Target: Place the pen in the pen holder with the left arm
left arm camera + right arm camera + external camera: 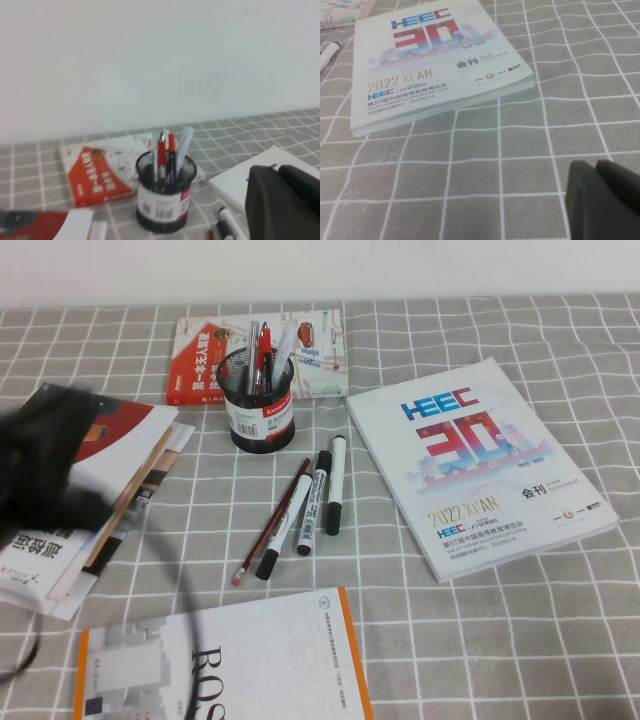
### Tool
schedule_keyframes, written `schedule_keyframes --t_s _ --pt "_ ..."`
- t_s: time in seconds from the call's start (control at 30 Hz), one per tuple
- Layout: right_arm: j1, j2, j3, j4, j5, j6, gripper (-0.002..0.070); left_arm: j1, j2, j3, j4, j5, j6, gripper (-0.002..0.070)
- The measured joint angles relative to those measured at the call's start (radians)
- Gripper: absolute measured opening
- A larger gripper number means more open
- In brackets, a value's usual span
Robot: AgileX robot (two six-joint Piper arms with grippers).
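The red pen (263,356) stands upright inside the pen holder (259,410), a black mesh cup with a white and red label, among other pens. The left wrist view shows the same pen (161,156) and holder (164,202) from the side. My left arm (45,468) is a dark blur at the table's left, well away from the holder. The left gripper (279,172) is shut with nothing in it. My right gripper (596,167) is shut and empty, low over bare cloth near the catalogue; it does not show in the high view.
Three white markers (313,502) and a thin dark-red pencil (270,528) lie in front of the holder. A HEEC catalogue (480,465) lies to the right, a red book (203,362) behind the holder, stacked booklets (135,475) at left, an orange-edged book (265,660) in front.
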Motion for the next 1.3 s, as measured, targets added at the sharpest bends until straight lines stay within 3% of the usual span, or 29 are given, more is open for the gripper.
schedule_keyframes --t_s 0.4,0.97,1.07,1.3 --pt "0.0 0.0 0.0 -0.019 0.0 0.0 -0.0015 0.0 -0.484 0.307 -0.002 0.144 -0.138 0.0" --pt "0.0 0.0 0.0 -0.021 0.0 0.0 -0.0015 0.0 -0.527 0.392 -0.002 0.172 -0.151 0.0" --pt "0.0 0.0 0.0 -0.021 0.0 0.0 -0.0015 0.0 -0.553 0.392 -0.074 0.261 -0.093 0.0" --pt "0.0 0.0 0.0 -0.021 0.0 0.0 -0.0015 0.0 -0.732 0.393 -0.36 0.549 0.202 0.0"
